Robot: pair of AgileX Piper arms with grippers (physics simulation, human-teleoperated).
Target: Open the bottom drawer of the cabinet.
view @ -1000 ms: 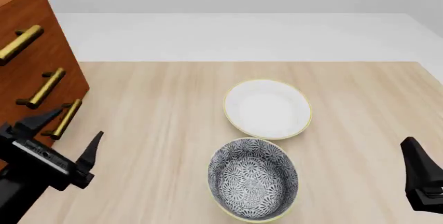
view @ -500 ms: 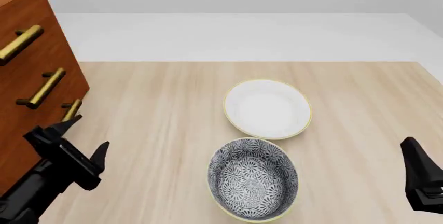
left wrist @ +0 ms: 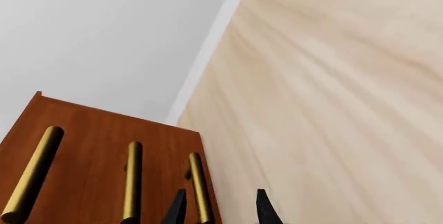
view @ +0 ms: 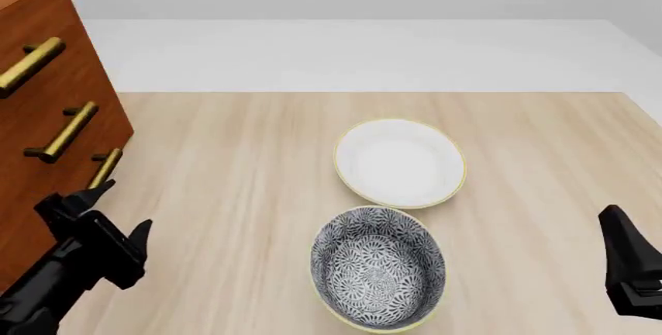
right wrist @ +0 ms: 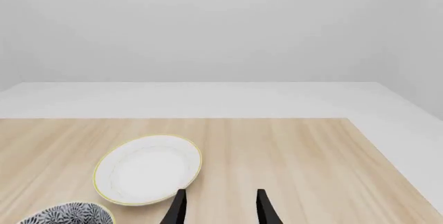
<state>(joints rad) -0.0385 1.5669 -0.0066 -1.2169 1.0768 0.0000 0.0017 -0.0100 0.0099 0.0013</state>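
The cabinet [view: 64,56] stands at the table's left edge, reddish-brown with three brass bar handles. The bottom drawer [left wrist: 181,149] is shut, and its handle [view: 105,166] is the lowest, nearest the tabletop. My left gripper [view: 112,212] is open just in front of that handle. In the left wrist view the bottom handle [left wrist: 199,190] runs between the fingertips [left wrist: 177,208], close to one of them and not gripped. My right gripper [view: 621,234] hangs open at the right edge, over bare table, with nothing between its fingers [right wrist: 262,206].
A white plate with a yellow rim [view: 399,163] sits mid-table. A grey patterned bowl [view: 379,265] lies just in front of it, nearer to me. The table's far edge [view: 362,92] borders a pale floor.
My left gripper has turned and moved in toward the bottom handle, then settled slightly lower. The right arm, the plate, the bowl and the drawers have not moved.
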